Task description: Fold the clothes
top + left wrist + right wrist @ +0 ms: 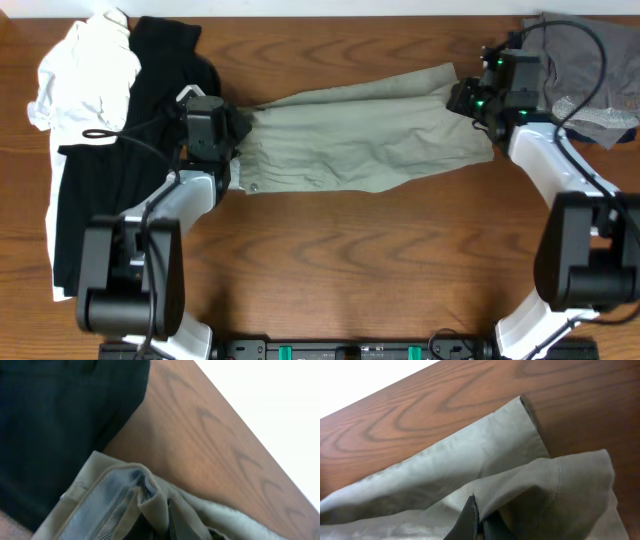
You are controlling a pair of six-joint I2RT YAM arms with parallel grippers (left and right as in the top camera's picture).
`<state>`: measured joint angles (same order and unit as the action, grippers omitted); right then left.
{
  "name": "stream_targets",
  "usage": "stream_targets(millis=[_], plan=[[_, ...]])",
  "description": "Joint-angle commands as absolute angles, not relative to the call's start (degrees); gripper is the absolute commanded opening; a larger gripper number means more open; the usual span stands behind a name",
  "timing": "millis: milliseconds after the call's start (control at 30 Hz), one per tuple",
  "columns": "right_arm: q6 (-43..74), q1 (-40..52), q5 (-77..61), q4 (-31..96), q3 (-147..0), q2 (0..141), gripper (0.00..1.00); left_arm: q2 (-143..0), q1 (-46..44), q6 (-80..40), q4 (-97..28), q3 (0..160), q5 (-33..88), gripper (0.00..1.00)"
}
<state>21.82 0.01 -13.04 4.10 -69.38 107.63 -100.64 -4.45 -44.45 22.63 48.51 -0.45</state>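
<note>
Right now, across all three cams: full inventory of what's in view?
khaki trousers: 1, khaki-beige, table centre, stretched between the two grippers
white garment: 1, white, crumpled at the far left corner
black garment: at least 1, black, left side, beside and below the white one
grey garment: 1, grey, far right corner, behind the right arm
table: 1, brown wood grain, under everything
left gripper: 1, black, shut on the trousers' waistband end, striped lining showing
right gripper: 1, black, shut on a trouser leg near the hem
</note>
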Motion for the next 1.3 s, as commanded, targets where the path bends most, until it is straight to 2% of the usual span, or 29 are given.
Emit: stream_targets(millis=[0,133,167,200,233,267,467,633,867,1100,1133,1200,1267], plan=[[23.16,1.50,-8.82,0.97,-70.28,110.83,0.02,-102.98,-3.66,-43.11,28.23,48.97,-3.73,0.06],[23.16,1.63,-8.69,-2.50,-70.28,113.06,0.04,-103.85,-3.66,-43.09,31.44,48.97,-3.75,0.07],[23.20,1.65,-8.34,-3.18,-70.28,113.45,0.20,-103.85,-3.66,-43.07,31.62,48.97,-3.75,0.23],[23.33,1.69,-8.34,-3.97,-70.28,113.60,0.37,-103.85,-3.66,-43.07,31.90,48.97,-3.75,0.44],[23.31,1.69,-8.34,-4.54,-70.28,113.67,0.58,-103.85,-3.66,-43.05,32.27,48.97,-3.77,0.71],[23.31,1.69,-8.36,-5.37,-70.28,113.71,0.99,-103.85,-3.66,-43.03,32.49,48.99,-4.21,0.98],[23.31,1.67,-8.91,-8.45,-70.43,113.21,0.99,-103.70,-3.66,-38.22,33.76,49.17,-3.86,0.98],[22.55,1.45,-11.79,-3.62,-70.46,110.24,0.99,-102.02,-3.66,-31.22,31.33,49.34,5.41,0.98],[12.32,-0.47,-11.40,11.84,-70.46,105.45,0.99,-96.18,-3.51,-23.55,11.90,49.36,12.67,0.98],[3.97,-4.27,-11.86,20.75,-70.43,105.45,0.99,-93.86,-0.95,-16.69,-3.01,49.34,12.84,0.98],[2.70,-4.60,-11.88,21.43,-70.43,105.51,0.97,-93.86,-0.51,-16.53,-4.08,49.34,12.86,0.98],[0.93,-4.78,-11.86,21.91,-70.43,105.56,0.84,-93.84,0.47,-16.58,-5.96,49.34,12.93,0.98],[0.30,-4.64,-11.84,22.41,-70.43,105.71,0.80,-93.51,1.72,-16.75,-7.60,49.34,14.06,0.98]])
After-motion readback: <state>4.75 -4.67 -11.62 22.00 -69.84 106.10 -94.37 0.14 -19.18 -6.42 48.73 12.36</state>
